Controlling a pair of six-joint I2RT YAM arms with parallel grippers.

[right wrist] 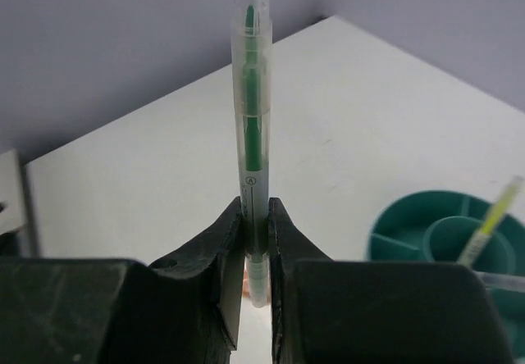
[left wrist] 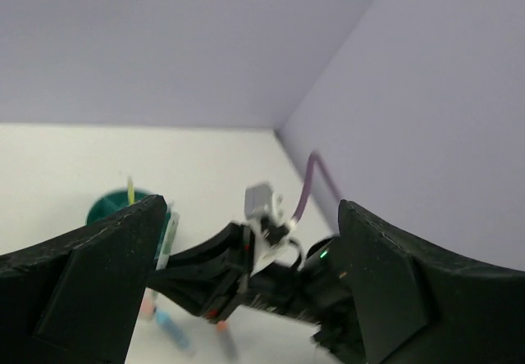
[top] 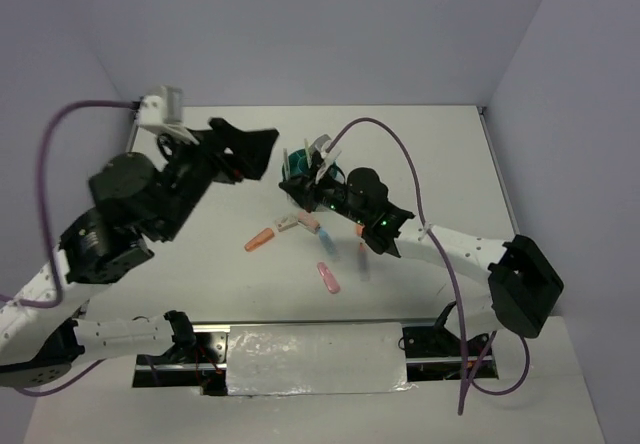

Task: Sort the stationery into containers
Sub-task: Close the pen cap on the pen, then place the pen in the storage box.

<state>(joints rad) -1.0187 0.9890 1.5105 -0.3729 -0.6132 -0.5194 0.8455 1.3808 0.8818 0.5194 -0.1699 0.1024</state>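
Note:
My right gripper [right wrist: 256, 208] is shut on a clear pen with a green core [right wrist: 252, 134], held upright. In the top view this gripper [top: 300, 189] is right beside the round teal organizer [top: 293, 164]. The organizer [right wrist: 410, 233] shows at the right of the right wrist view, with a yellow pen [right wrist: 492, 216] standing in its central cup. My left gripper [top: 255, 149] is open and empty, raised to the left of the organizer. Loose stationery lies on the table: an orange piece [top: 260, 240], a blue piece [top: 327, 236] and a pink piece [top: 328, 278].
In the left wrist view the right arm's gripper [left wrist: 238, 274] lies between my open left fingers [left wrist: 90, 282], and the organizer is partly behind the tip of the finger at the left. Purple walls enclose the white table [top: 420, 154] at the back and sides. A purple cable [top: 390, 149] arcs over the right arm.

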